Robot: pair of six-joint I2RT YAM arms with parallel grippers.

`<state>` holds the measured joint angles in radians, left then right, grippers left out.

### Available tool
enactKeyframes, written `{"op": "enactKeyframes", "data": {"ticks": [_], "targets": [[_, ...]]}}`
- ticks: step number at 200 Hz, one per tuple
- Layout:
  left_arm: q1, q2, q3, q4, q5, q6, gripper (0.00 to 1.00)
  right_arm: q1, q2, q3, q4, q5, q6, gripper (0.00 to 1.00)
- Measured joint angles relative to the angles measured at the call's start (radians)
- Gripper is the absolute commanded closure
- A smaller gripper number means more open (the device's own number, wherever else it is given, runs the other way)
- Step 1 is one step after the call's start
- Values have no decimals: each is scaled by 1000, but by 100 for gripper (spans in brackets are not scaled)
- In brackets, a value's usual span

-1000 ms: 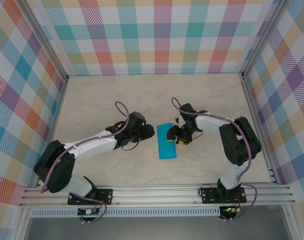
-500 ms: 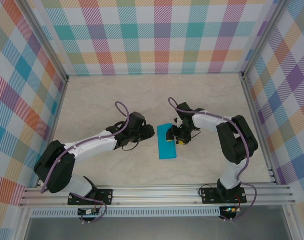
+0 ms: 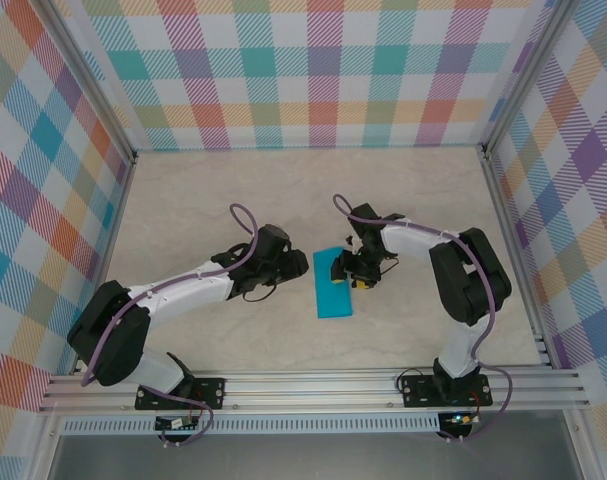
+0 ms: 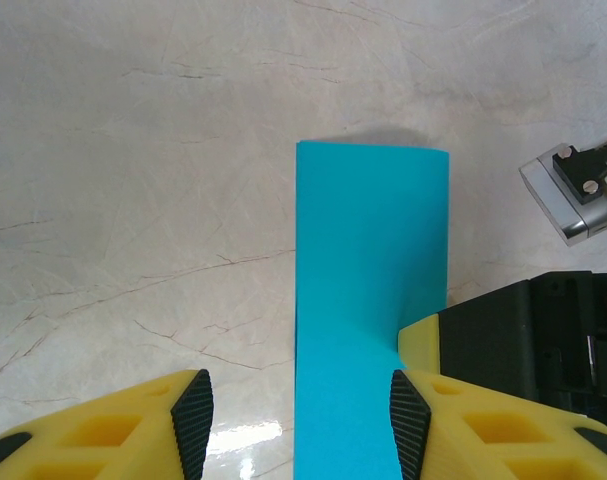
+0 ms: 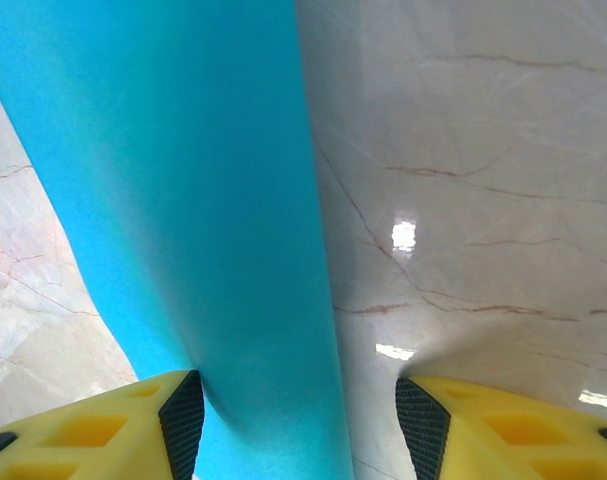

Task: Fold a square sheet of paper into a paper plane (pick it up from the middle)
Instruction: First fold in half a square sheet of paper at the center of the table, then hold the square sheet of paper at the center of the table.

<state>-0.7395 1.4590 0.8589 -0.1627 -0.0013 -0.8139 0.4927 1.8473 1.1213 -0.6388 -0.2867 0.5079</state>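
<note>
Top external view first: the sheet of paper [image 3: 332, 285] lies flat on the pale marbled bench [image 3: 203, 190], about midway between the two arms. It shows as a long teal-blue strip running away from the arm bases. The left hand [image 3: 303, 265] sits just beside the strip's left edge and the right hand [image 3: 357, 272] just beside its right edge, both over the far half but only the right one low.

From the left wrist, the left hand [image 4: 301, 420] stands partly apart, clamping nothing. The sheet of paper [image 4: 373, 290] lies well below its fingers [image 4: 193, 412] and shows in the right half of the gap, touching neither pad, with bare bench on the other side. The black body of the right arm [image 4: 528, 335] is close against the strip's right edge.

From the right wrist, the right hand [image 5: 303, 420] is likewise partly apart. The sheet of paper [image 5: 183, 200] passes between its fingers [image 5: 181, 412], pressed against the left pad and well clear of the right one.
</note>
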Motion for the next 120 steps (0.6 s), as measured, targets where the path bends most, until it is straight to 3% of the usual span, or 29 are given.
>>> {"op": "enactKeyframes", "data": {"ticks": [120], "targets": [[0, 15, 0, 7, 19, 19, 60, 6, 16, 23, -28, 18, -1, 41]]}}
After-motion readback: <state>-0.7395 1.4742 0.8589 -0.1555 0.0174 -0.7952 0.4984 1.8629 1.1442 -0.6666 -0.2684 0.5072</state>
